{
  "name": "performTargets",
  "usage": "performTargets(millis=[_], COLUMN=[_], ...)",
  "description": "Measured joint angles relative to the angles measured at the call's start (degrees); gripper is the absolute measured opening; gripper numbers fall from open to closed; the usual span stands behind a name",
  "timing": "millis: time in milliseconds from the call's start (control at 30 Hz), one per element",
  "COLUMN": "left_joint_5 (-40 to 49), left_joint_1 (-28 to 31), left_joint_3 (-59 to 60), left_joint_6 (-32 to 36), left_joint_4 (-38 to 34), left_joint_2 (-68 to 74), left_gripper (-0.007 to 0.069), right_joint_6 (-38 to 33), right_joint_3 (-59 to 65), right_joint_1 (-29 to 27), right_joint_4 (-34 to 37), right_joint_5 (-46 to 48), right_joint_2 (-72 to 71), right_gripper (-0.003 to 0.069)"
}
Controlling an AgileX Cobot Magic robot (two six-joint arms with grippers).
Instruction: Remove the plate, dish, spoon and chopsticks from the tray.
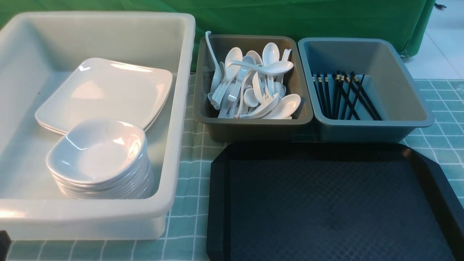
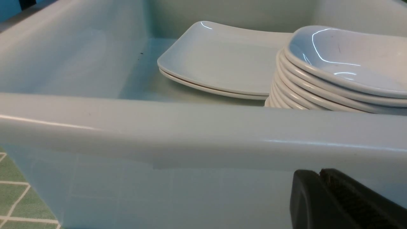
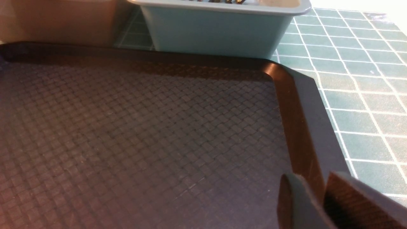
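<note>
The black tray (image 1: 217, 188) lies at the front right with nothing on its textured floor; its rim also shows in the right wrist view (image 3: 299, 121). The plate (image 1: 108, 90) lies on another plate in the white tub (image 1: 181, 108). The dish (image 1: 96, 148) tops a stack of several dishes in front of it. Both show in the left wrist view, the plate (image 2: 222, 60) and the dish (image 2: 343, 60). Spoons (image 1: 253, 87) fill the grey bin. Chopsticks (image 1: 344, 94) lie in the blue-grey bin. My left gripper (image 2: 319, 173) is shut and empty outside the tub's near wall (image 2: 190, 127). My right gripper (image 3: 318, 184) is slightly open and empty over the tray's right edge.
The grey bin (image 1: 250, 127) and the blue-grey bin (image 1: 362, 130) stand side by side just behind the tray; the blue-grey one also shows in the right wrist view (image 3: 216, 31). A green checked cloth (image 1: 188, 152) covers the table. A green curtain hangs behind.
</note>
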Motion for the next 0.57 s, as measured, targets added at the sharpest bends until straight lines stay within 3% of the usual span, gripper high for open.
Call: performTargets(millis=[567], left_joint_5=[0.0], left_joint_1=[0.0], left_joint_3=[0.0], left_joint_6=[0.06], left_joint_4=[0.0], left_joint_2=[0.0], left_gripper=[0.0011], right_joint_6=[0.0], right_joint_3=[0.0], right_joint_1=[0.0], right_joint_4=[0.0], right_joint_5=[0.0], right_joint_2=[0.0], right_gripper=[0.0204])
